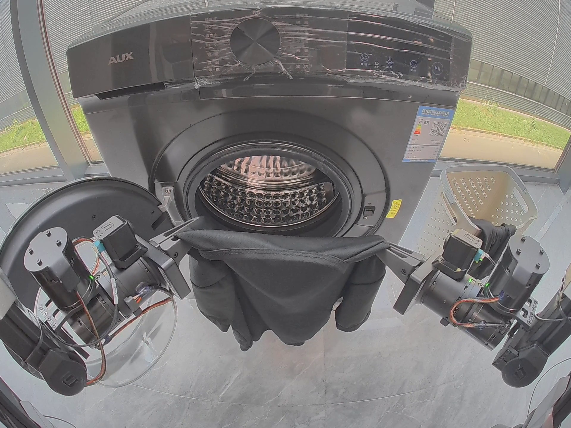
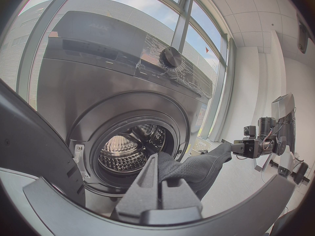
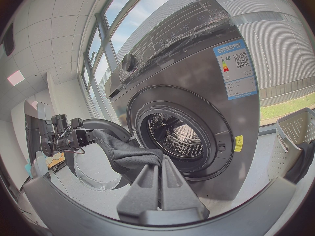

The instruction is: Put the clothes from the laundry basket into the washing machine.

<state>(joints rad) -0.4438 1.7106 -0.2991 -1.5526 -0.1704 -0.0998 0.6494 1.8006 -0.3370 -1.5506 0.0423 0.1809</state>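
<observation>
up close, both tools at work: left tool [image 1: 178, 237] clamped shut on one end of the black garment [image 1: 279, 274], right tool [image 1: 389, 249] clamped shut on the other end. stretched level between the two, right across the front of the washing machine [image 1: 267, 108], top edge just under the mouth of the drum [image 1: 267, 194] and not yet inside. loose folds and sleeves hanging down from that edge over the grey floor [image 1: 309, 381]. seen from the left wrist, cloth nipped between closed fingers [image 2: 149, 177]; same story from the right wrist, fingers [image 3: 149, 184] together on the fabric. round door [image 1: 65, 209] swung wide open on the left, behind the left arm. off to the right, just beside the machine, white laundry basket [image 1: 488, 188] with another dark garment [image 1: 496, 233] spilling over its rim.
</observation>
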